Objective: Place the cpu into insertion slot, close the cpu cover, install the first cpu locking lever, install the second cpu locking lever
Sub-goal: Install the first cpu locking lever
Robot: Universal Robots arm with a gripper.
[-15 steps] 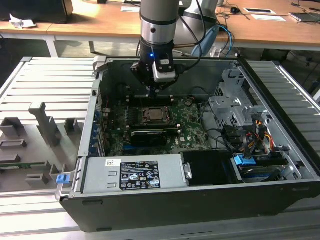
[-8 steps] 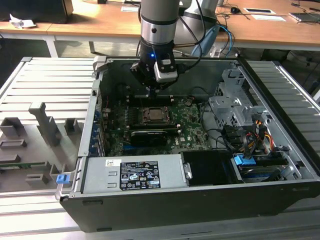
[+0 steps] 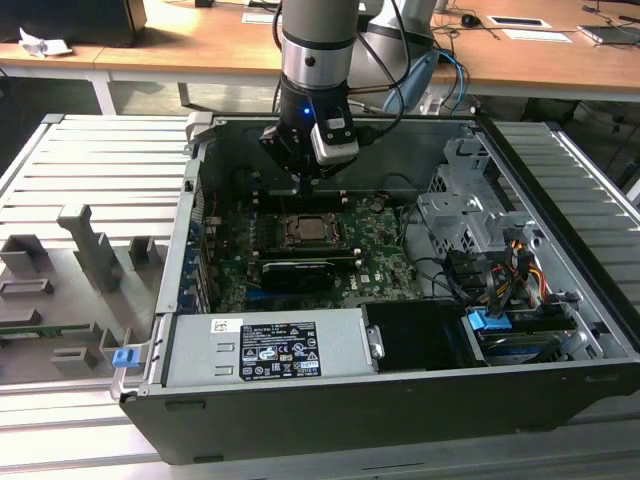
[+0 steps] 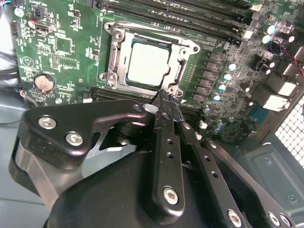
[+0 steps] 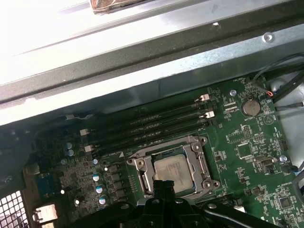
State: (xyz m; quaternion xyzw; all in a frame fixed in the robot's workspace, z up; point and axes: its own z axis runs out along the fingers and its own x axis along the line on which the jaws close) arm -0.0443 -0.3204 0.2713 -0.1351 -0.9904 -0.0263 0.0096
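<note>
Exterior view: gripper (image 3: 303, 183) hangs inside open computer case (image 3: 400, 410), just above insertion slot (image 3: 308, 232) on green motherboard (image 3: 380, 265). Both wrist views: cpu (image 4: 148, 64) (image 5: 171, 168) seated in slot, silvery face up. Cpu cover (image 4: 117, 54) lies flat around it, chip showing through window. Fingers pinched together, nothing seen between them; tips at socket's edge, by frame corner.

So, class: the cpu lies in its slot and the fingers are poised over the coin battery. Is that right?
No. The cpu does lie in the slot, but the fingers are poised at the slot's edge, away from the coin battery, as the second wrist view shows.
</note>
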